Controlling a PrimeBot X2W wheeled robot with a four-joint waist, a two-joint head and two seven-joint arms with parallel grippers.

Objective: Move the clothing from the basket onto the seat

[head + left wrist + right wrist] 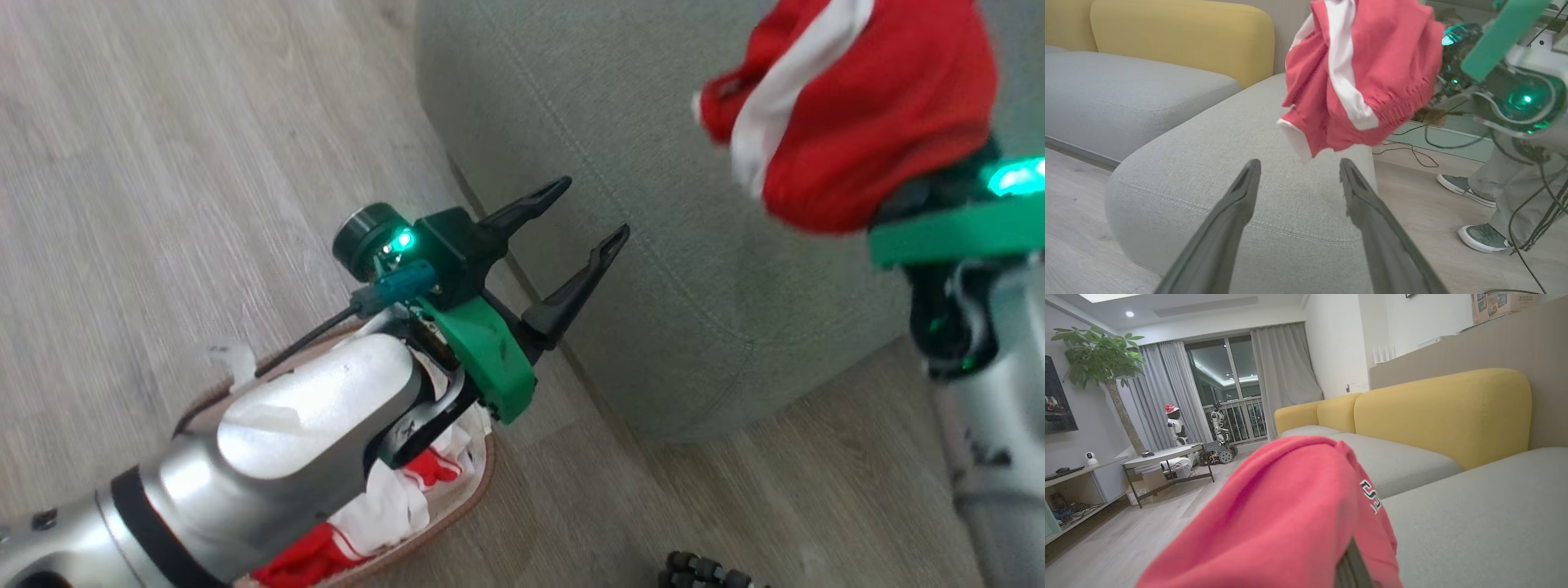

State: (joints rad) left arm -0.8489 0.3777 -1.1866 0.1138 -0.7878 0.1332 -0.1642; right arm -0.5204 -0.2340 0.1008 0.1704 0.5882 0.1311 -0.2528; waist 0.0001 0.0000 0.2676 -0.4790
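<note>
A red garment with a white stripe (849, 106) hangs bunched over my right gripper, above the grey-green seat (620, 163). The same garment (1359, 73) hangs in the air over the seat (1216, 143) in the left wrist view, and it drapes over the fingers (1349, 563) in the right wrist view, with black lettering on it. My left gripper (592, 214) is open and holds nothing, just past the basket (482, 482) and beside the seat's corner. More red and white clothing (392, 506) lies in the basket, partly hidden under my left forearm.
Pale wood floor (163, 163) surrounds the basket. Yellow sofa backrests (1180, 36) rise behind the grey cushions. A person's shoes (1484, 237) and cables lie on the floor to the right. A small dark ribbed thing (702, 572) sits at the bottom edge.
</note>
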